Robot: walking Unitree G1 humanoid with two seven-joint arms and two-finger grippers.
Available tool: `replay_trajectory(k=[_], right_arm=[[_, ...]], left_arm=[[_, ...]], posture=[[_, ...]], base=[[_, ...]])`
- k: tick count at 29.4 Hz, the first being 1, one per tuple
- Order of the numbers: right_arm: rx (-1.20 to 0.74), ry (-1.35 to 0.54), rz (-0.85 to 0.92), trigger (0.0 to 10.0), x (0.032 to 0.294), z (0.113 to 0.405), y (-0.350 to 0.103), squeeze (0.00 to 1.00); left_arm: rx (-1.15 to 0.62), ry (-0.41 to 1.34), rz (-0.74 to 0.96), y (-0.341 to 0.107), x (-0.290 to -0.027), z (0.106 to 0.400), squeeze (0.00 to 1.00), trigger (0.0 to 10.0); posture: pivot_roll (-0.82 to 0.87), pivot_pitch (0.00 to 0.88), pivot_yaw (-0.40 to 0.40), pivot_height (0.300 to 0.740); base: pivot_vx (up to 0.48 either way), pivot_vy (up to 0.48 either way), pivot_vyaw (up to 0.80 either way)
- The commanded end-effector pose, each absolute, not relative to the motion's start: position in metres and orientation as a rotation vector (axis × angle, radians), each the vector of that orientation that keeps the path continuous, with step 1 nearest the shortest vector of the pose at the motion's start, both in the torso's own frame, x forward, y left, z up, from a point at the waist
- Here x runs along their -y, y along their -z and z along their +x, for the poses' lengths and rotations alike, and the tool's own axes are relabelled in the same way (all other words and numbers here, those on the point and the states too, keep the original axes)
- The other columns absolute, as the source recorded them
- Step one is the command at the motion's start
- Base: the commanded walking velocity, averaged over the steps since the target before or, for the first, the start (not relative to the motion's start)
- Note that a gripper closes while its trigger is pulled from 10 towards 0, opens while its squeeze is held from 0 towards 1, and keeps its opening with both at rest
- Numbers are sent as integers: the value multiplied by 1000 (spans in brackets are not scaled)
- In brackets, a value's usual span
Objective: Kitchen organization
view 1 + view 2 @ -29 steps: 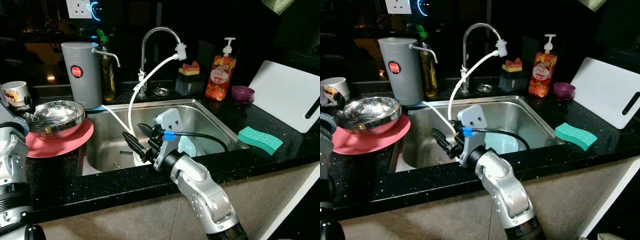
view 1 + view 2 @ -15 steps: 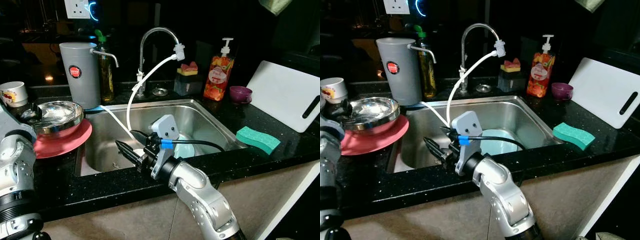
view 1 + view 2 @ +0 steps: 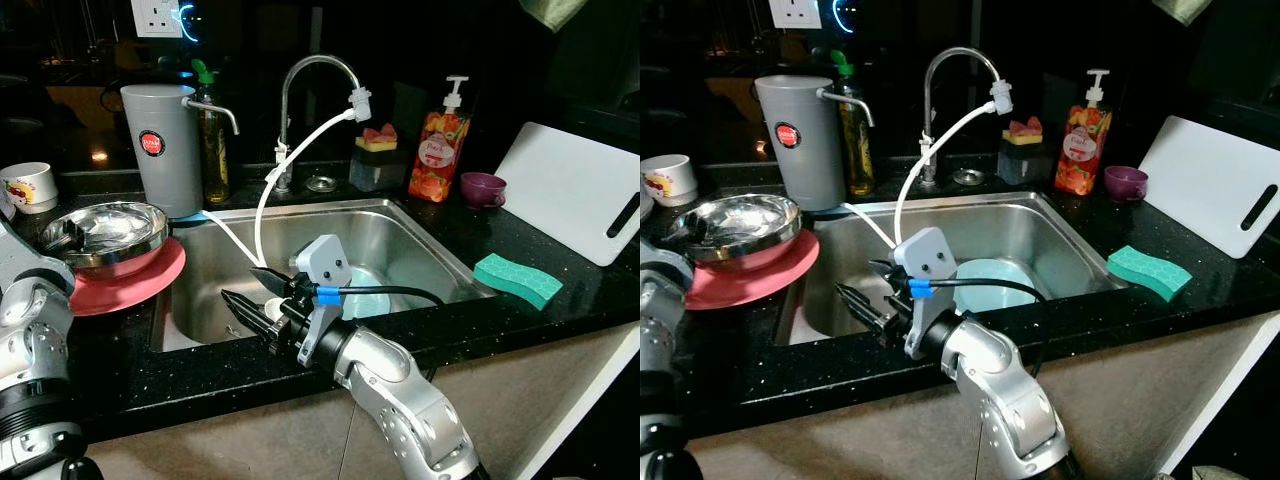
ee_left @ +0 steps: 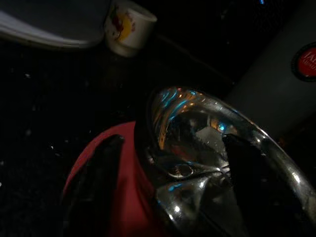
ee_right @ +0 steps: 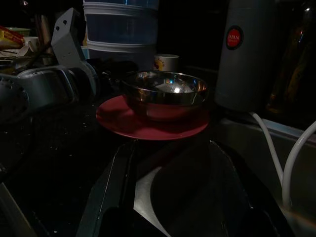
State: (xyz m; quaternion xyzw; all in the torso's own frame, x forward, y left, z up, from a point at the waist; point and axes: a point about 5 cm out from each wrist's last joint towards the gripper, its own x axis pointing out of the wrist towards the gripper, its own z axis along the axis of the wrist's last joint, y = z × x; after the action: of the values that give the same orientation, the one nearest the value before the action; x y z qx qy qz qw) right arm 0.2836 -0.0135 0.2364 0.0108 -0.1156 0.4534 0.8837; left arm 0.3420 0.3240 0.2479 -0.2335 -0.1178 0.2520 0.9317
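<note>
Taking the sink [image 3: 400, 225] as the landmark: the right claw [image 3: 252, 300] hangs over its near-left part, just above the front rim, with its two black fingers spread wide and nothing between them. They point toward the sink's left wall and the bench [image 3: 120, 340] beyond it. Behind the claw's wrist, in the middle of the basin floor, lies a pale blue plate [image 3: 990, 283], flat and partly hidden by the arm; it seems empty, though the dim light makes that hard to confirm.

Left of the sink, on the bench, a steel bowl [image 3: 105, 232] sits inside a red plate [image 3: 130, 290]. The right wrist view looks straight along the open fingers at this pair, so the bowl lies ahead of the right claw across the sink's left rim. The left claw [image 4: 170, 163] is much nearer: its fingers stand apart on either side of the bowl's rim, one outside over the red plate and one over the bowl's inside, not yet closed on it. The bowl is empty; the pale patches in it are reflections.

Behind the sink's left corner stands a grey water dispenser [image 3: 162, 145], with a white mug [image 3: 28, 186] further left. To the sink's right lie a green sponge [image 3: 518, 279] and a white cutting board [image 3: 575, 190].
</note>
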Motion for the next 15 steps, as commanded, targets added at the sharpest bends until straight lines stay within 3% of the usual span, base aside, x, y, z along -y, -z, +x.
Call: replay_trajectory(k=[1, 15], right_arm=[[233, -957, 30, 10000, 13, 281, -235, 0], [234, -963, 33, 10000, 12, 280, -236, 0]], left_arm=[[228, -517, -495, -248, -325, 343, 0, 0], [237, -521, -487, -248, -323, 345, 0, 0]], posture=[[82, 39, -42, 740], [84, 36, -47, 740]], base=[[0, 0, 0], [0, 0, 0]])
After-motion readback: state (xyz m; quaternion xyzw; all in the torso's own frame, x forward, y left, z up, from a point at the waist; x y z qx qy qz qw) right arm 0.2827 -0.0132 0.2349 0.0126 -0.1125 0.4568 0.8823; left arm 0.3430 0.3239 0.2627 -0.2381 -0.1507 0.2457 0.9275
